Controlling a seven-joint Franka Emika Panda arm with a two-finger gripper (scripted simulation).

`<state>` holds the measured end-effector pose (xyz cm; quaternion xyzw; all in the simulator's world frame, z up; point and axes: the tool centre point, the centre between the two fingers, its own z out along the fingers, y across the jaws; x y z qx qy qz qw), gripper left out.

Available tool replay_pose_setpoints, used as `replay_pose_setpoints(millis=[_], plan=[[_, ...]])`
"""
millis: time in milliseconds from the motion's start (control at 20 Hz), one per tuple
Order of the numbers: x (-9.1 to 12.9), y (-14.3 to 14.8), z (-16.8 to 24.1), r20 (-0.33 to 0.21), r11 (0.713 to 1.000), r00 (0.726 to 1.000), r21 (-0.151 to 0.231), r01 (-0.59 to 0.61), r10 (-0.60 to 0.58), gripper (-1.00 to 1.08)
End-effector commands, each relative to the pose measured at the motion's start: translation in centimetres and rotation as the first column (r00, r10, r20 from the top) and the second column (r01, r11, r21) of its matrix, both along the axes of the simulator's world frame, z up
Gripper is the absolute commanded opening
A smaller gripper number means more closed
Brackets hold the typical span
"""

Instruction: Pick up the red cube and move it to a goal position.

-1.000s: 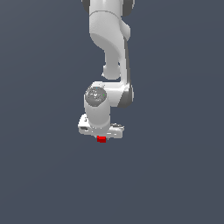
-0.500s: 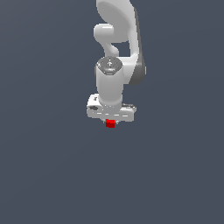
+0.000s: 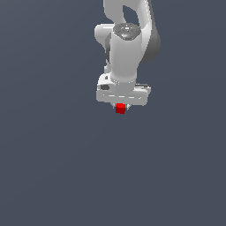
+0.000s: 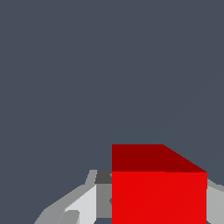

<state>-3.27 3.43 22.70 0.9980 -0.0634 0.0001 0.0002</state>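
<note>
The white hand [image 3: 120, 106] points straight down from the arm [image 3: 128, 44] in the exterior view, and its two fingers are drawn in close around the red cube [image 3: 120, 108], pinching it between them. Only the lower part of the cube shows below the broad white body of the hand; the fingers themselves are mostly hidden behind that body and the cube, so the gap between them looks no wider than the cube itself.

The wrist view confirms the grip. The red cube [image 4: 159, 197] fills the space between the fingers, with a pale grey finger [image 4: 83, 203] pressed against one side face and a sliver of the second finger [image 4: 215, 201] showing at the opposite face. The cube's bright front face and darker upper face are both plain.

The cube sits well below the arm's wrist joint, held in the hand against a flat, uniform dark grey-blue background [image 3: 53, 167]. Whether that is a counter under the hand cannot be told, as no edge or shadow shows.

Counted: one arm, one hand with two fingers, one red cube.
</note>
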Motion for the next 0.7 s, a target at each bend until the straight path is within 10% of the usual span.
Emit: replay_pose_setpoints(millis=[0, 650], plan=[[-0.6, 0.7, 1.3, 0.000, 1.000, 1.000, 0.000, 0.001, -0.001, -1.00], [-1.3, 1.8, 3.2, 0.000, 1.000, 1.000, 0.000, 0.001, -0.001, -1.00]])
